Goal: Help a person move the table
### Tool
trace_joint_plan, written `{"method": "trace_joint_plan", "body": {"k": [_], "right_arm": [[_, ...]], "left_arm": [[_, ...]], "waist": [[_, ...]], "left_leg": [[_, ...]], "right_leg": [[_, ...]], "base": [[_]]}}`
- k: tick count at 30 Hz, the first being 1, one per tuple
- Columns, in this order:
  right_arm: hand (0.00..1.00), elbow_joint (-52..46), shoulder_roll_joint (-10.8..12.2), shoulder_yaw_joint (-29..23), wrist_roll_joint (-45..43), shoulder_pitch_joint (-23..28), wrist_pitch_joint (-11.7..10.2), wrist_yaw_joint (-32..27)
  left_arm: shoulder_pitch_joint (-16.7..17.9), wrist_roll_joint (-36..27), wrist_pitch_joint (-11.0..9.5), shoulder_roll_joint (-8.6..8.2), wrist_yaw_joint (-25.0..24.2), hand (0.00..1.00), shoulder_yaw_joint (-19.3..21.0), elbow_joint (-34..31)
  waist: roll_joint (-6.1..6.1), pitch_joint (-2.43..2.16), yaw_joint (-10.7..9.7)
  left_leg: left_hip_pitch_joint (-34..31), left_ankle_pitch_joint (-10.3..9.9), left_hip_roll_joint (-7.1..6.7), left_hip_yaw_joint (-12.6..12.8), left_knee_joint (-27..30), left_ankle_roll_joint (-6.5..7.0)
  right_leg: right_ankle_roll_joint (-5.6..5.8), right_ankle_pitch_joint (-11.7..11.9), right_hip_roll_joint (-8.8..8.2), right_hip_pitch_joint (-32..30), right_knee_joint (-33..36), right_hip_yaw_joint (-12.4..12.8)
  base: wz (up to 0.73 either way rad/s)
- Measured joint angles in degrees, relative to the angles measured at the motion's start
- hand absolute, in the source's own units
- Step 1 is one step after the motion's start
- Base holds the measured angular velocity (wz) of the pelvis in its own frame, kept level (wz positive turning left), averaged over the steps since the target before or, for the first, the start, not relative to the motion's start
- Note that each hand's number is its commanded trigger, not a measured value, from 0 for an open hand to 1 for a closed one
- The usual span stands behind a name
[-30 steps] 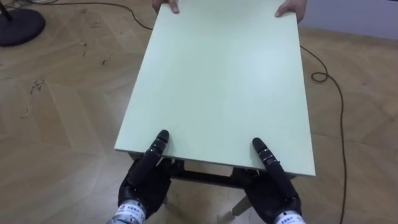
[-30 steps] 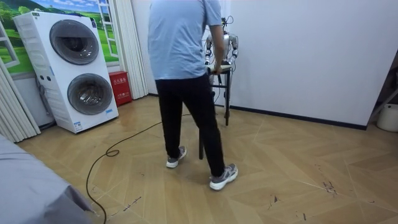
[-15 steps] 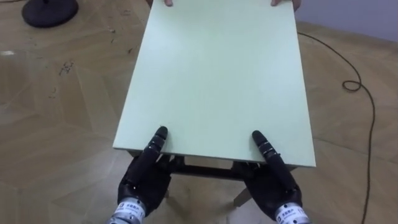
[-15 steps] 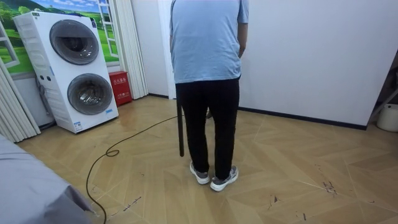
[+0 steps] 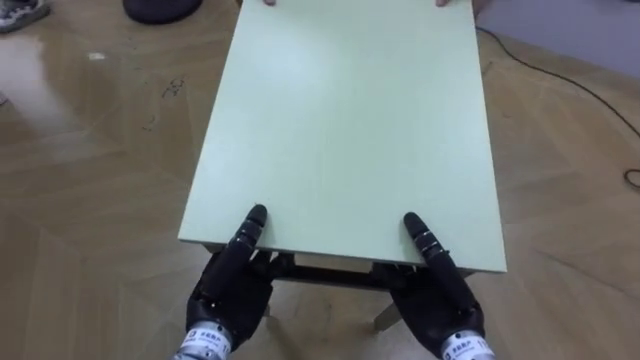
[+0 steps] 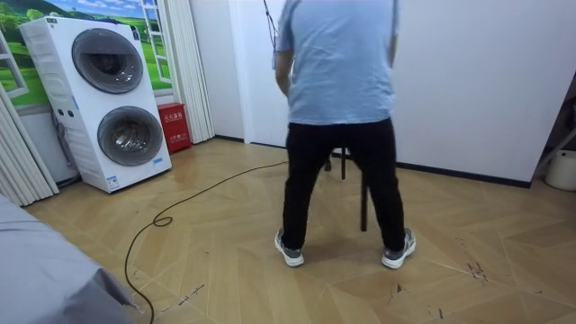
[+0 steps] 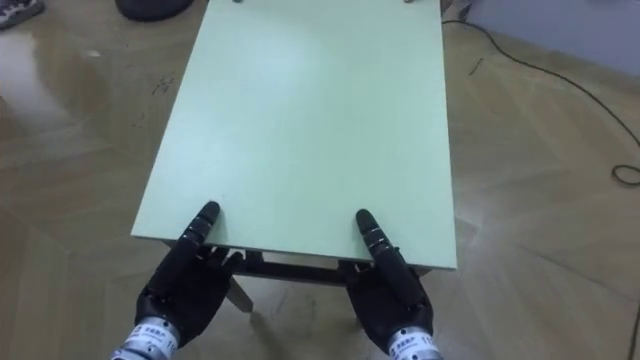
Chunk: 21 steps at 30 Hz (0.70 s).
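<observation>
Our left hand [image 5: 232,290] and right hand [image 5: 435,295] clamp the pale green desk [image 5: 345,120] by its near edge, thumbs on top, fingers tucked under. A person [image 6: 337,90] holds the far end.

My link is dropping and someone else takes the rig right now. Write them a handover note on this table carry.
Left hand: clamped on the near edge of the table, thumb on top, palm below.
Right hand: same grip on the same edge.
Person: at the far end, fingertips on the far edge.
Done: both ends are held.
Left: carry it with the person and set it down. Mind the cable on the floor to the right.
</observation>
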Motion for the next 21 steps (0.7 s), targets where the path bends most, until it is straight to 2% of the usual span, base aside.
{"method": "trace_joint_plan", "body": {"k": [1,2,7,12,15,17,18,19,21], "right_arm": [[1.0,0.0,-0.2,0.0,0.3,0.0,0.1,0.1],[1.0,0.0,-0.5,-0.1,0.5,0.0,0.1,0.2],[1.0,0.0,-1.1,-0.5,0.4,-0.9,1.1,-0.1],[1.0,0.0,-0.6,-0.4,-0.8,-0.8,1.6,-0.9],[1.0,0.0,-0.5,-0.5,-1.0,-0.5,2.1,-1.2],[1.0,0.0,-0.6,-0.5,-1.1,-0.5,2.2,-1.2],[1.0,0.0,-0.6,-0.5,-1.1,-0.4,2.3,-1.2],[1.0,0.0,-0.6,-0.7,-1.1,0.0,2.3,-1.2],[1.0,-0.2,-0.6,-1.2,-1.1,1.1,2.5,-1.2]], "left_arm": [[0.0,-0.1,0.1,0.05,0.0,1.0,-0.1,0.0],[0.0,-0.1,0.1,0.08,0.0,1.0,-0.2,0.0],[0.2,-0.6,0.2,-0.08,0.0,1.0,-0.2,0.0],[0.9,-1.3,0.2,0.17,0.0,1.0,0.1,0.0],[1.6,-1.9,0.2,0.14,0.1,1.0,0.2,0.0],[1.6,-2.4,0.2,0.19,0.2,1.0,0.0,0.0],[1.7,-2.3,0.2,0.14,0.2,1.0,0.0,0.0],[1.7,-2.2,0.2,0.34,0.3,1.0,-0.4,0.0],[1.7,-2.1,0.2,0.86,0.4,1.0,-0.8,0.0]], "waist": [[0.01,-0.02,-0.4],[-0.04,-0.02,-0.3],[0.27,-0.03,0.7],[0.45,0.0,0.9],[0.47,0.01,0.9],[0.63,0.08,0.3],[0.71,0.13,0.1],[0.79,0.17,-0.4],[0.72,0.19,-1.4]], "left_leg": [[-0.5,0.6,0.68,5.4,0.0,0.32],[-0.9,1.0,1.05,7.7,0.0,0.49],[-3.0,1.7,0.36,6.6,1.5,0.57],[-3.8,2.2,0.05,5.9,2.4,0.96],[-3.9,2.7,-1.32,5.7,2.4,1.84],[-4.5,3.2,-3.05,3.3,2.9,2.78],[-4.5,3.4,-3.56,2.4,2.9,3.06],[-4.5,3.6,-4.43,0.5,3.3,3.45],[-4.6,3.8,-5.85,-3.8,4.2,4.05]], "right_leg": [[0.04,-0.2,-0.27,0.3,0.0,-0.9],[0.03,-0.5,-0.42,0.5,0.0,-1.4],[0.47,-1.8,-0.75,1.3,0.0,-2.3],[0.6,-1.8,-1.16,2.6,0.6,-4.8],[1.72,-3.3,-3.24,2.3,3.8,-5.6],[2.04,-4.2,-5.09,1.6,7.8,-5.0],[2.06,-4.3,-5.49,1.4,9.2,-4.4],[1.97,-4.4,-6.22,0.6,12.6,-3.0],[0.56,-5.5,-6.41,-0.8,16.2,1.5]], "base": [[0.94],[0.89],[0.5],[0.43],[0.4],[0.64],[0.85],[0.94],[1.07]]}}
